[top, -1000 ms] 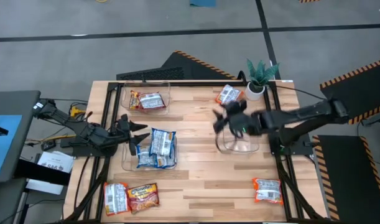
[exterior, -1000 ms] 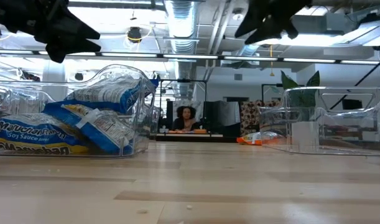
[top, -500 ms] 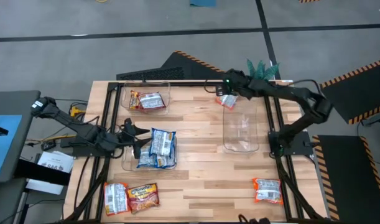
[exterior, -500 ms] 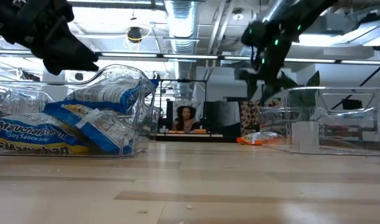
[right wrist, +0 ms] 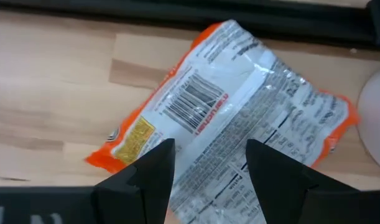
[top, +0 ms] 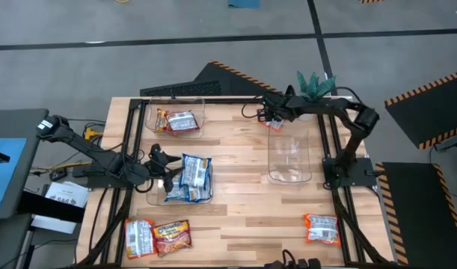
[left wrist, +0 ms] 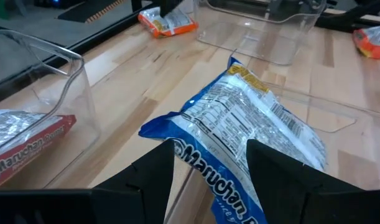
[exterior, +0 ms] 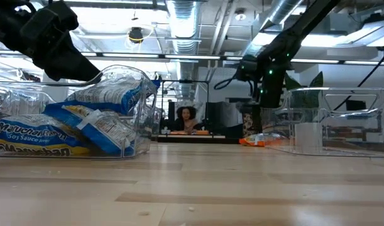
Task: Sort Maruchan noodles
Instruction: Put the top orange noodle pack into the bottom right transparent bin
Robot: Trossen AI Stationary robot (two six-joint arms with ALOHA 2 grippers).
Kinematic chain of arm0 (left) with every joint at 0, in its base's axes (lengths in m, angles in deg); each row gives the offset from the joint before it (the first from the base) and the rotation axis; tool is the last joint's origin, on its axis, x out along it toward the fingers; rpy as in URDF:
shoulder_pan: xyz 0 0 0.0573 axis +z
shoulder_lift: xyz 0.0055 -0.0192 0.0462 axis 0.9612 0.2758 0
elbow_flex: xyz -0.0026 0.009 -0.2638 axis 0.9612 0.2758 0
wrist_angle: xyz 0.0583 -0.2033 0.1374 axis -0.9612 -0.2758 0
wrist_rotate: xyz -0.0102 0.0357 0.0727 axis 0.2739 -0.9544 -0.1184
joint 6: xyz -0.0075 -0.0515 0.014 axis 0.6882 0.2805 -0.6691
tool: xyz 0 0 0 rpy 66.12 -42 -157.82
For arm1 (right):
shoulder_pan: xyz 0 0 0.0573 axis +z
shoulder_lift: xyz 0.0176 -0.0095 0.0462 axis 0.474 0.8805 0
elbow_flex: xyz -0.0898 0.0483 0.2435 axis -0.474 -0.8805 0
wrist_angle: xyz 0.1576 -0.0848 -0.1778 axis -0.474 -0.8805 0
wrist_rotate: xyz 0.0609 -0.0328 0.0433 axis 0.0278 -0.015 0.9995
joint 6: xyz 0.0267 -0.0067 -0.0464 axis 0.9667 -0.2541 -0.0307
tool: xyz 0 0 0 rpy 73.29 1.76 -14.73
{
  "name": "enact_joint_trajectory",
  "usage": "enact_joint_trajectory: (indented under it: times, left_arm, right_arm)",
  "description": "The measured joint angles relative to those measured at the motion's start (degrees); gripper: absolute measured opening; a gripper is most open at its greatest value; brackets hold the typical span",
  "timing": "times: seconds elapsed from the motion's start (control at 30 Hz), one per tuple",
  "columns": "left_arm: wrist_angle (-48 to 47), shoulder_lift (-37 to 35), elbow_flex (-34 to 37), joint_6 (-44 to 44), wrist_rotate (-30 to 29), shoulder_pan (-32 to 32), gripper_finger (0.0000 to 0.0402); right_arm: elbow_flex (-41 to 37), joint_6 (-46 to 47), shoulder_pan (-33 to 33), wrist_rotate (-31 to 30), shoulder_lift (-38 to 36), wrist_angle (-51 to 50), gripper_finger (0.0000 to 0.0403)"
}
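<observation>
The step in hand is judged to be the pick-up of the orange packet (top: 274, 119) at the far edge of the table (top: 243, 202), just beside the potted plant (top: 312, 91). The right gripper (top: 271, 116) is poised directly over it; in the right wrist view its jaws are spread apart with the packet (right wrist: 227, 118) lying flat between them, back face up with the barcode showing, and nothing is grasped yet.

The left gripper (top: 159, 166) is held at the near-left clear bin (top: 149, 196), where blue-and-white packets (top: 191, 178) are piled; its jaws are released and empty above the top blue packet (left wrist: 252, 143).

Elsewhere, red packets (top: 177, 120) are seen in the far-left bin (top: 149, 110), the right-hand bin (top: 289, 158) is seen empty, two packets (top: 158, 237) lie loose at the near-left corner of the table and another orange packet (top: 321, 228) lies near the near-right corner.

For the next move, a descent onto the orange packet and a closing of the jaws across its narrow width would be called for, followed by a carry to the empty bin just beside it. The slick, flat wrapper may slide if it is pinched too shallowly.
</observation>
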Motion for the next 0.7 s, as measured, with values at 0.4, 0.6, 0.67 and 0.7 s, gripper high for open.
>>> enact_joint_trajectory:
  times: [0.4, 0.6, 0.67, 0.7]
  left_arm:
    - [1.0, 0.1, 0.0, 0.0, -0.6, 0.0, 0.019]
    - [1.1, 0.1, 0.0, 0.0, -0.5, 0.0, 0.019]
    - [1.1, 0.1, 0.0, 0.0, -0.3, 0.0, 0.019]
    - [1.2, 0.1, 0.0, 0.0, -0.2, 0.0, 0.019]
  right_arm:
    - [0.1, -1.8, 0.9, -4.4, 2.8, -0.2, 0.0122]
    - [0.0, -4.7, 2.2, -5.4, 2.2, -0.2, 0.0016]
    - [0.0, -5.1, 2.9, -5.8, 1.6, -0.4, 0.0013]
    - [-0.1, -5.5, 3.3, -5.8, 0.7, -0.8, 0.0009]
